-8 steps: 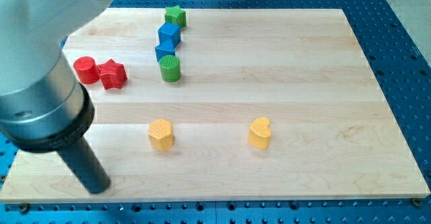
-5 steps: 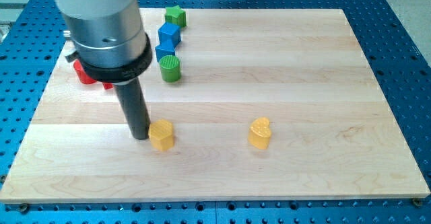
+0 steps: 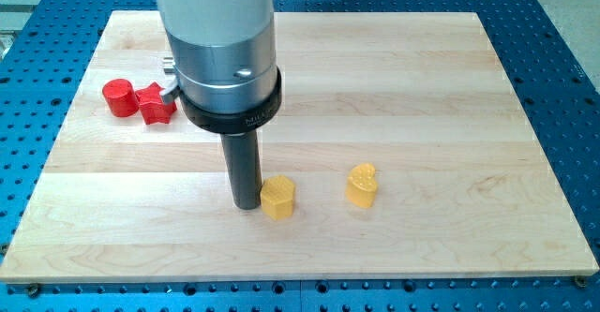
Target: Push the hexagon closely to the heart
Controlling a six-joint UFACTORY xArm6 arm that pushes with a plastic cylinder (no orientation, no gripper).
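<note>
The yellow hexagon block [image 3: 277, 197] lies on the wooden board [image 3: 450, 115], below its middle. My tip [image 3: 247, 202] stands right against the hexagon's left side, touching it. The yellow heart block [image 3: 361, 185] lies to the hexagon's right, about one block width away across bare wood. The two yellow blocks are nearly level, the hexagon slightly lower in the view.
A red cylinder [image 3: 119, 97] and a red star [image 3: 157, 103] sit touching near the board's left edge. The arm's wide body [image 3: 220, 40] hides the upper middle of the board, including the blue and green blocks seen earlier.
My tip swept from the board's lower left to the hexagon, then moved right. The hexagon slid right with it, closing much of the gap to the heart. The heart has not moved.
</note>
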